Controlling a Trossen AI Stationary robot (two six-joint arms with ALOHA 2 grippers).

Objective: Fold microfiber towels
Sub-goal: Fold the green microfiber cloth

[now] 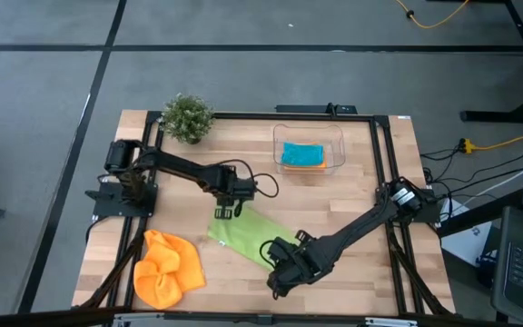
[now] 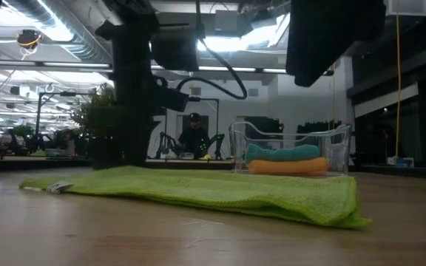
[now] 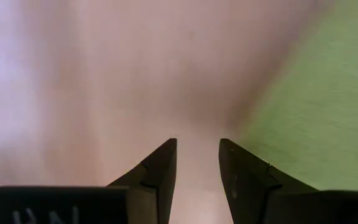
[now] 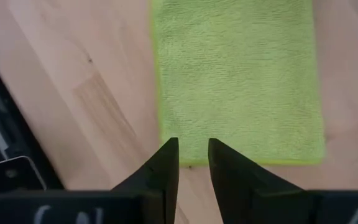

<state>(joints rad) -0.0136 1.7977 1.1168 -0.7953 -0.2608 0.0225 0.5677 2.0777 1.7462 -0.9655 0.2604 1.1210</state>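
Observation:
A lime green towel (image 1: pixel 241 234) lies flat on the table as a folded strip, running diagonally at mid-table; it also shows in the low view (image 2: pixel 198 188). My left gripper (image 1: pixel 223 213) hangs open just off the strip's far left end, with bare wood between its fingers (image 3: pixel 197 155) and the green towel (image 3: pixel 316 112) beside them. My right gripper (image 1: pixel 278 272) stands open above the strip's near right end (image 4: pixel 238 74), fingers apart with nothing between them (image 4: pixel 193 152). A crumpled orange towel (image 1: pixel 166 268) lies at the near left.
A clear tub (image 1: pixel 309 136) at the far side holds a folded teal towel (image 2: pixel 283 153) lying on an orange one (image 2: pixel 287 167). A small potted plant (image 1: pixel 189 118) stands at the far left. Bare wood lies near the right edge.

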